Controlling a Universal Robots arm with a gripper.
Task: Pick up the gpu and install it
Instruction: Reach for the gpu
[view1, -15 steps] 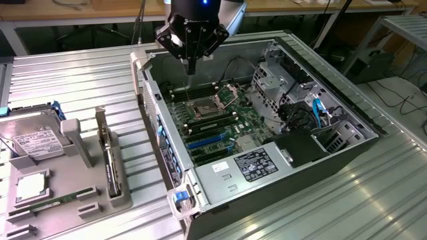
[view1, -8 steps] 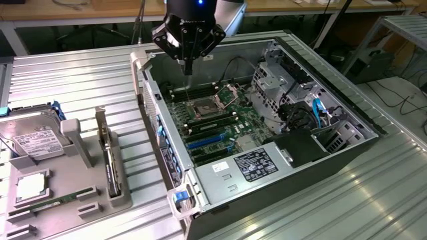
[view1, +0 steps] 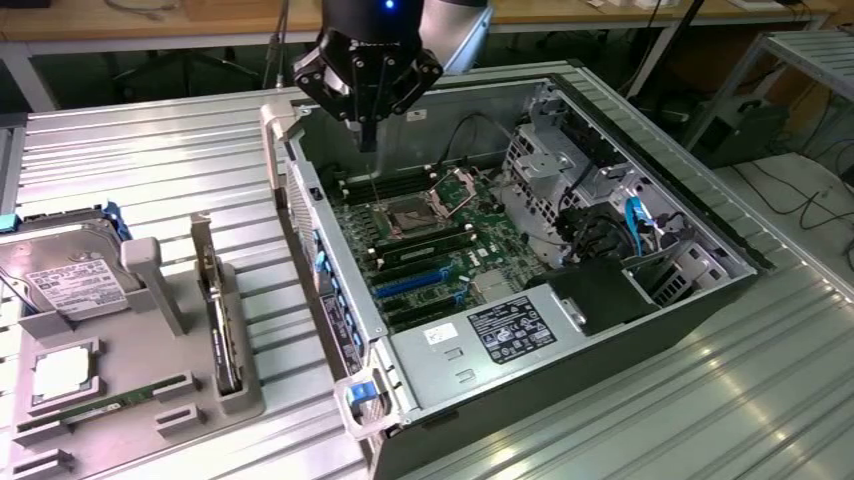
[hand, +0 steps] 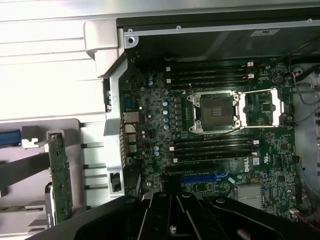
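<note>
The gripper (view1: 367, 138), fingers pressed together and empty, hangs over the open computer case (view1: 694, 212), which lies on its side so the motherboard (hand: 150, 125) faces up. The gpu (view1: 218, 310) stands on edge in a grey holder (view1: 134, 362) well apart from the gripper, probably so that its upper edge can be pinched. The wrist view shows the card's green component face, the exterior view its thin profile.

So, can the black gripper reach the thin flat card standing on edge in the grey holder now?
Probably yes: the card stands with its top edge bare, nothing above it. The gripper, shut and empty, hangs over the open computer case beside the holder.
</note>
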